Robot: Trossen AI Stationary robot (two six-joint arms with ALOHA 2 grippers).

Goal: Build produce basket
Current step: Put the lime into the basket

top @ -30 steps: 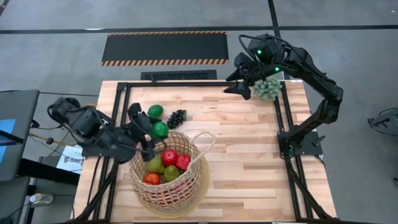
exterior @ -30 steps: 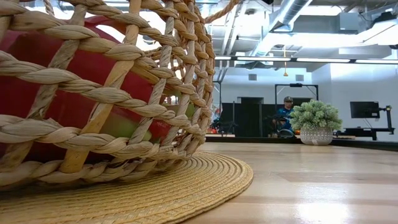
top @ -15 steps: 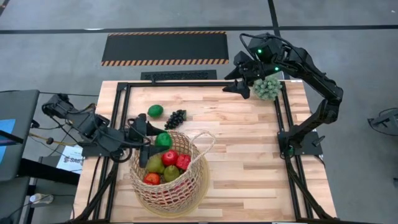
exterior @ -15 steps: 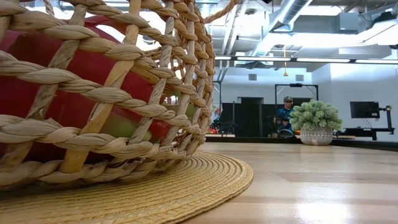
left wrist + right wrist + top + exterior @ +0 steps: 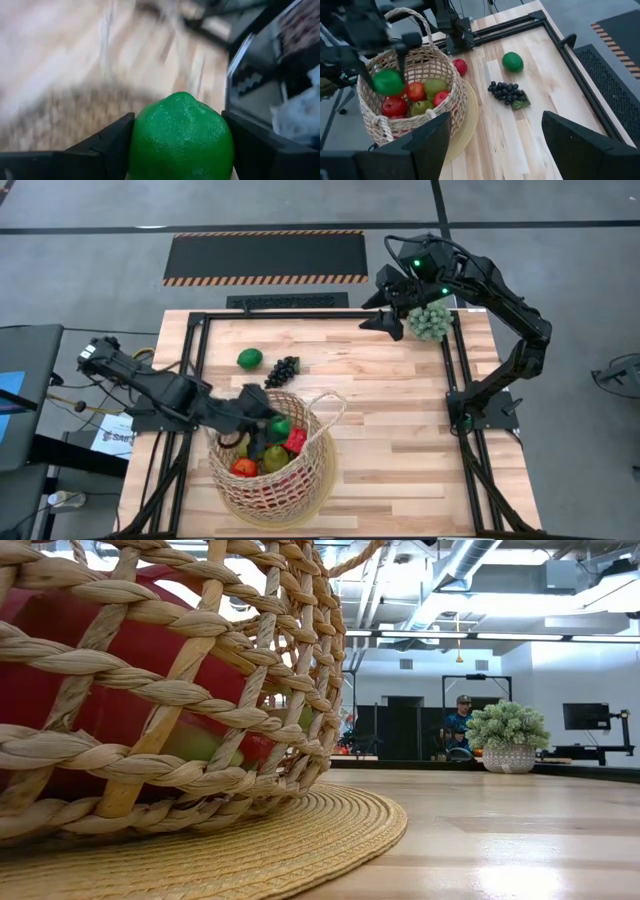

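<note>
Left pincer [image 5: 272,427] is clamped around a green lime [image 5: 181,136], hanging over the open basket [image 5: 318,470] at the tabletop's near-left side. Released from this height, I judge the lime could bounce off the piled fruit and roll out. Right pincer [image 5: 385,301] waits spread wide and empty at the far edge, beside the potted plant [image 5: 432,321].

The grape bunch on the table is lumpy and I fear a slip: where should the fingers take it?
Take the grape bunch across its narrow width, near the middle, coming straight down from above. It lies flat and elongated on bare wood, apart from the lime and basket.
</note>
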